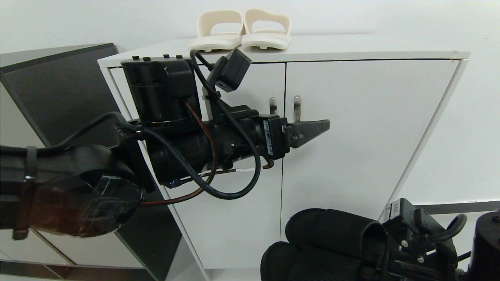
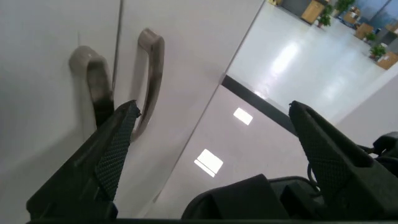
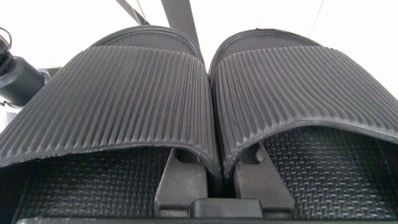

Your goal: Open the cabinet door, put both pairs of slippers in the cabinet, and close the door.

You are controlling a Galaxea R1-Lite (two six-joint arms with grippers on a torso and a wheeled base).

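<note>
Closest and lowest, the right gripper [image 3: 221,179] is pinched tight on the pair of black slippers [image 1: 332,234]. Higher up, the left gripper [image 1: 317,128] has its fingers spread wide and holds nothing. One fingertip sits just beside the right door's handle [image 1: 297,108], a bar standing straight up. The cabinet [image 1: 351,164] looks shut. The left arm is nearer, so I think it pulls. Farthest off, the white slippers [image 1: 244,33] sit on top.
</note>
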